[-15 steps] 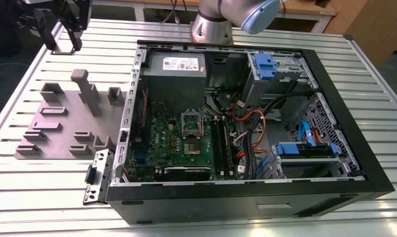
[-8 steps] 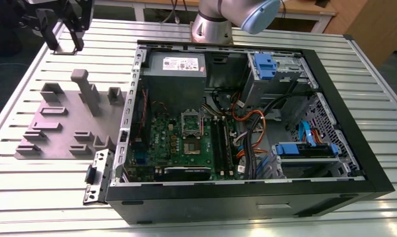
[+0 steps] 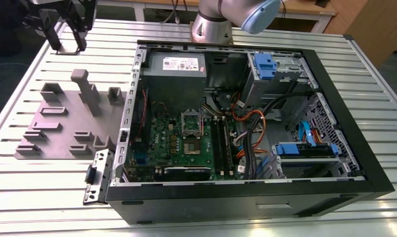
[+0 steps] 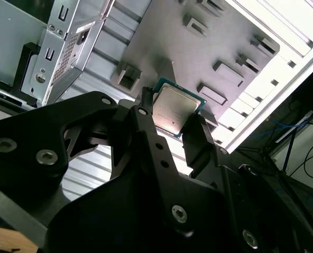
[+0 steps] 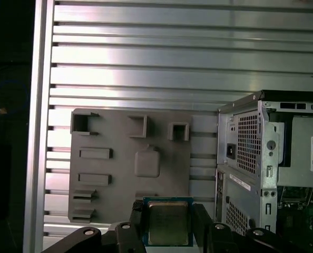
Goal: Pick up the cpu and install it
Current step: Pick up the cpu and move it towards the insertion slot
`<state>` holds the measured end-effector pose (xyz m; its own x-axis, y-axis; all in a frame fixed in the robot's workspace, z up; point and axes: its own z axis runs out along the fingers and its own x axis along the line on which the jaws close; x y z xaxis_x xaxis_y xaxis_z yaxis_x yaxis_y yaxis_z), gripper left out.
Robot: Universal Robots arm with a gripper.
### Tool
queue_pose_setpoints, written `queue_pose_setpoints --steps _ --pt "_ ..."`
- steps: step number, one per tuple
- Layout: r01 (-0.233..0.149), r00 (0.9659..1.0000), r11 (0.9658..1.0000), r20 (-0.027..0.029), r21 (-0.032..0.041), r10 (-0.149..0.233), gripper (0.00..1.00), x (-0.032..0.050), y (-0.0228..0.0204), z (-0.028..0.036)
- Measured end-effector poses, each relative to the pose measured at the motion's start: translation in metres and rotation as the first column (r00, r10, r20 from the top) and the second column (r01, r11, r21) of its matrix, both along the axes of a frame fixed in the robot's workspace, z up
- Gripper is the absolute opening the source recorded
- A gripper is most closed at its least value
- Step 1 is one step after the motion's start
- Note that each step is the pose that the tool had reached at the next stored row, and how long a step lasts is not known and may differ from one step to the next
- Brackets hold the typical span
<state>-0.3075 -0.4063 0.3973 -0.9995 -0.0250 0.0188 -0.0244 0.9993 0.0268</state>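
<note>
The cpu (image 4: 175,108) is a small square chip with a silvery top and a green rim. It is held by its edges between the two black fingers of my gripper (image 4: 173,115). In the first wrist view the cpu (image 5: 168,222) hangs in the gripper (image 5: 168,225) above the near edge of a grey fixture plate (image 5: 114,179). In the exterior view the gripper (image 3: 68,48) is raised over the far left corner of the table, well away from the open computer case (image 3: 356,98). Inside the case, the socket (image 3: 190,123) sits on the green board (image 3: 172,143).
The grey fixture plate (image 3: 60,128) carries several raised blocks and a tall post (image 3: 86,91). The case holds a grey power supply (image 3: 175,66), blue drive brackets (image 3: 264,64) and cable bundles (image 3: 251,133). The arm's base (image 3: 215,24) stands behind the case on the slatted table (image 3: 40,197).
</note>
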Motion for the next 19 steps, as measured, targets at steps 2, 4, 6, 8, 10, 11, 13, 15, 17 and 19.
queue_pose_setpoints --steps 2,4,6,8,10,11,13,15,17,19 --pt "0.0 1.0 1.0 0.0001 0.0001 0.0 0.47 0.001 0.0 -0.0001" --pt "0.0 1.0 1.0 0.0 0.0 0.0 0.47 0.0019 0.0 0.0" --pt "0.0 1.0 1.0 0.0 0.0 0.0 0.47 0.0027 0.0 0.0" --pt "0.0 1.0 1.0 0.0 0.0001 0.0 0.47 0.0038 0.0 0.0" --pt "0.0 1.0 1.0 0.0 0.0001 0.0 0.47 0.0051 0.0 0.0" --pt "0.0 1.0 1.0 0.0 0.0 0.0 0.47 0.0056 0.0 0.0" --pt "0.0 1.0 1.0 0.0 0.0 0.0 0.47 0.0064 0.0 0.0" --pt "0.0 1.0 1.0 0.0 0.0 0.0 0.47 0.0078 0.0 0.0" --pt "0.0 1.0 1.0 0.0 0.0 0.0 0.47 0.0087 0.0 0.0" --pt "0.0 1.0 1.0 0.0 0.0 0.0 0.47 0.0096 0.0 0.0"
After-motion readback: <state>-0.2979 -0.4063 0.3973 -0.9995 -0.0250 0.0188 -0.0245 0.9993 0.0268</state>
